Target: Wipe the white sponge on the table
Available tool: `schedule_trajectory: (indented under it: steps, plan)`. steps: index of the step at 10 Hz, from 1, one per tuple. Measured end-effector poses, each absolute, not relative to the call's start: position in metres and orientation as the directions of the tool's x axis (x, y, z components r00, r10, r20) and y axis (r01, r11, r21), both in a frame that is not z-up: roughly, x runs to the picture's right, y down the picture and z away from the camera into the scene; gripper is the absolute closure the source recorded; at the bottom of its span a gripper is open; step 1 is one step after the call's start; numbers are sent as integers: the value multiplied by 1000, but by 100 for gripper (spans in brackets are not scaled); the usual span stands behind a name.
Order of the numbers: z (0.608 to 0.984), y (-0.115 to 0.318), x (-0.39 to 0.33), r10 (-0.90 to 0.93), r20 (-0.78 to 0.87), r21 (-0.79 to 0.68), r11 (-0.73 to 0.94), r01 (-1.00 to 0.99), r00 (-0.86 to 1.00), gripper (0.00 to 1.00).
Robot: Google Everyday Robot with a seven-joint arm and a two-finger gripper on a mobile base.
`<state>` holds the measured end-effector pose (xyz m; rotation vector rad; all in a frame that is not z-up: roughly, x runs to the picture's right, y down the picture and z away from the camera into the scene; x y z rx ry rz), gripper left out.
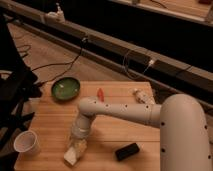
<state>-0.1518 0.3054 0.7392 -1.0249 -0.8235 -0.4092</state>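
Note:
The table is a square light-wood top that fills the lower part of the camera view. The white sponge lies flat on it near the front edge, left of centre. My gripper points down at a slant onto the sponge and covers its upper part, at the end of the white arm that reaches in from the right. The sponge's lower left corner sticks out from under the gripper.
A white paper cup stands at the front left corner. A black rectangular block lies right of the sponge. A green bowl sits at the back left, a small red item and a pale packet along the back.

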Motion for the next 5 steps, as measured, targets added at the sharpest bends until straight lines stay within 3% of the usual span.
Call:
schedule_trajectory:
  steps: [5]
  plan:
    - [743,290,-112,42,677,-660,476,581,735,100]
